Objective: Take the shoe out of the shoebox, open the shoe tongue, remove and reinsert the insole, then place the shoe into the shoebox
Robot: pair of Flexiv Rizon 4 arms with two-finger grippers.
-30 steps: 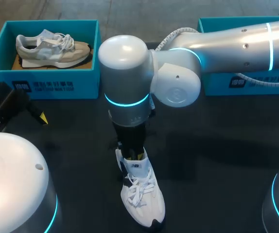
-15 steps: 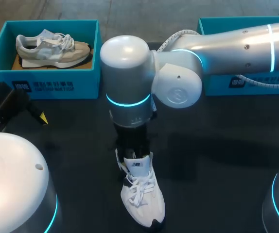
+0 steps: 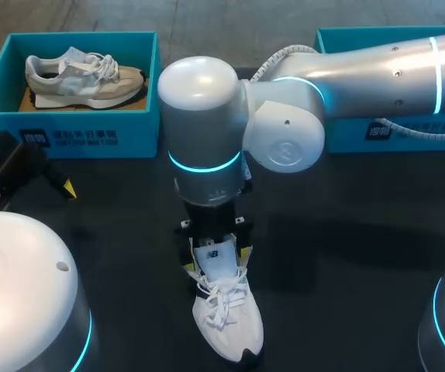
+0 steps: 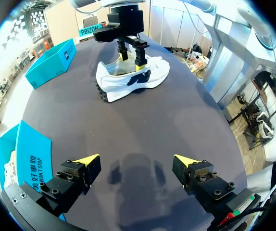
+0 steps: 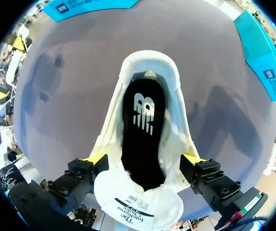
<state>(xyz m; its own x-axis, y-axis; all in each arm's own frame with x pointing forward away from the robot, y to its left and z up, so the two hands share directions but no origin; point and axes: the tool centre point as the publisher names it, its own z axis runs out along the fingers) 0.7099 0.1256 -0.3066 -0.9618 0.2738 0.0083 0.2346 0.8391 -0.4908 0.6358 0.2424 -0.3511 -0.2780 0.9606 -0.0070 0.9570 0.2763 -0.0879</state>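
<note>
The right gripper point(image 5: 145, 159) is spread wide inside the white mesh sneaker's opening, apparently so the black insole point(image 5: 140, 130) ahead can be reached; the left gripper point(image 4: 135, 160) is held wide, well apart.

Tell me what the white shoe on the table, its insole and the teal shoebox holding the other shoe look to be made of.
White shoe: likely mesh textile, matte; a fine perforated texture shows around the heel. Insole: probably fabric-topped foam, matte black with a white printed logo. Shoebox: seemingly cardboard, flat teal, with thin straight walls and crisp edges.
</note>
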